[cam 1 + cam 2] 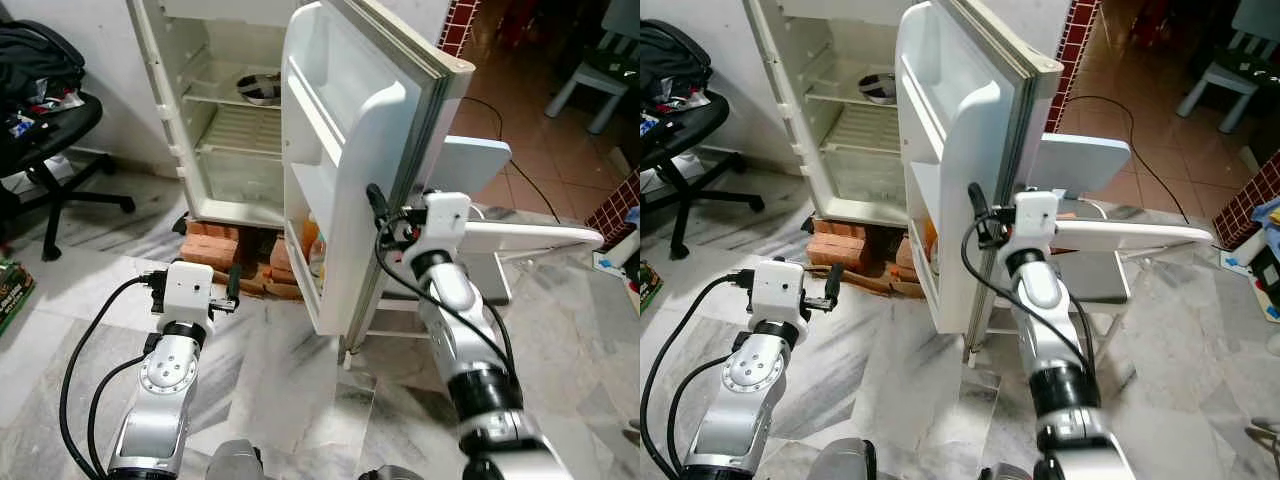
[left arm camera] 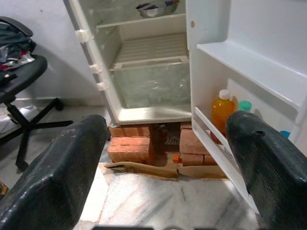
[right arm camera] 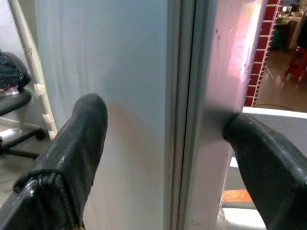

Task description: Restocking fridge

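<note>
- The fridge (image 1: 215, 120) stands on bricks (image 1: 215, 245) against the wall, cabinet open; its wire shelves are mostly bare, with a metal bowl (image 1: 258, 88) on an upper shelf.
- The fridge door (image 1: 345, 170) is swung wide, its free edge turned toward the robot. An orange bottle (image 2: 222, 111) and a teal-capped container (image 2: 244, 106) stand in the lowest door rack (image 2: 216, 143).
- The right gripper (image 3: 168, 143) is raised at the door's free edge. In the right wrist view its fingers (image 3: 72, 148) are spread and straddle that edge, one on the inner liner side, the other on the outer skin. Whether they bear on the door cannot be told; they are not clenched on it.
- The left gripper (image 1: 232, 296) is held low and forward over the marble floor (image 1: 300, 400), fingers released and empty, pointing at the cabinet base and the bricks.
- Deciding relation: the door edge runs vertically and lies between the right fingers, so the right arm is plainly the nearer one to the door. The left arm is well apart from it.
- Judgement: no stock is held by either gripper; the step in hand concerns positioning the door, not loading.
- An office chair (image 1: 50, 150) stands to the robot's left, clear of the door's swing. A light-coloured chair (image 1: 480, 240) stands just behind the door on the right and could foul further opening.
</note>
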You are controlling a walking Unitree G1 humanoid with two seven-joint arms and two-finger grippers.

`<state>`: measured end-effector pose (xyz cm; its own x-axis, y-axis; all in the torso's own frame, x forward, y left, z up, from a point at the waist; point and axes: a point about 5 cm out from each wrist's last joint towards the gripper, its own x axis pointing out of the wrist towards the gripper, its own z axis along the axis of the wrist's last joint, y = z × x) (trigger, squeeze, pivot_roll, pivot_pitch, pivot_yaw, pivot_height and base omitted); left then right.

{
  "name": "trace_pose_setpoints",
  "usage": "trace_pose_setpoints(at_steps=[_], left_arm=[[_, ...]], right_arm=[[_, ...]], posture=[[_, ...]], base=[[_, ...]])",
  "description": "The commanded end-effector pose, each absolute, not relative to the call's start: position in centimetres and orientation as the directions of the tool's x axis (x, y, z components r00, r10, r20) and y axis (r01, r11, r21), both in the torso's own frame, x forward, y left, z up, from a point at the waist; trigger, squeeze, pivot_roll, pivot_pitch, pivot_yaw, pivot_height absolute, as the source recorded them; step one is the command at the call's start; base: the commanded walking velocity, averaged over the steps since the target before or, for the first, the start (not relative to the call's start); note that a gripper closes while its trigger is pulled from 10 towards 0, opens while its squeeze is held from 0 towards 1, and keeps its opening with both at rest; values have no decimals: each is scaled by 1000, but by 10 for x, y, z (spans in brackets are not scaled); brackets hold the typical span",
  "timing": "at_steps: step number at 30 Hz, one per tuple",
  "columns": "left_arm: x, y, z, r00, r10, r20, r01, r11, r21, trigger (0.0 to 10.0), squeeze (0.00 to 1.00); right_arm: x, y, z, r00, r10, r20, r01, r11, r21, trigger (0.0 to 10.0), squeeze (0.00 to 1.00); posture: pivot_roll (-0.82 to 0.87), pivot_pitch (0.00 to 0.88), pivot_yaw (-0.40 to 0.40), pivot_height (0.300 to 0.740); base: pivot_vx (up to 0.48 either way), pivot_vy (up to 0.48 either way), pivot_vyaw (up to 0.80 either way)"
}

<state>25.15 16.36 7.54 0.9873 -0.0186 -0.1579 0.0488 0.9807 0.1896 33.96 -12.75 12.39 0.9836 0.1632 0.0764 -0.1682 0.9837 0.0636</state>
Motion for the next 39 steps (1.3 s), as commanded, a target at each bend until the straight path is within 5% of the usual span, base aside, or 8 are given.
trace_pose_setpoints(at_steps=[1,17,23,27,28,32,35,39], left_arm=[[250,162,78,987,-29,-160,60,979,193,10000,0],[237,168,76,981,4,-194,34,981,191,10000,0],[238,166,75,980,-12,-200,51,980,192,10000,0],[238,166,76,980,-14,-197,55,978,199,10000,0],[238,166,76,980,-13,-198,53,978,202,10000,0],[236,169,75,979,-6,-204,49,978,204,10000,0],[236,168,74,978,-5,-207,48,978,203,10000,0],[238,165,72,977,-29,-213,74,975,208,10000,0]], right_arm=[[353,-130,144,977,167,135,-174,984,46,10000,0],[380,-131,165,968,189,165,-189,982,-15,10000,0],[383,-107,169,940,290,180,-311,945,99,10000,0],[356,-50,194,656,669,349,-754,566,334,10000,0],[332,-38,204,482,771,416,-870,362,336,10000,0],[293,-36,203,258,870,420,-941,127,315,10000,0],[290,-45,185,293,891,346,-938,199,282,10000,0],[304,-72,150,512,834,205,-853,465,236,10000,0]], posture=[[140,6,-58,740],[181,35,-81,740],[183,34,-78,740],[198,28,-85,740],[198,28,-85,740],[192,26,-92,740],[186,25,-91,740],[172,21,-81,740]], base=[[0,0,0],[0,0,0],[0,0,0],[0,0,0],[0,0,0],[0,0,0],[0,0,0],[0,0,0]])
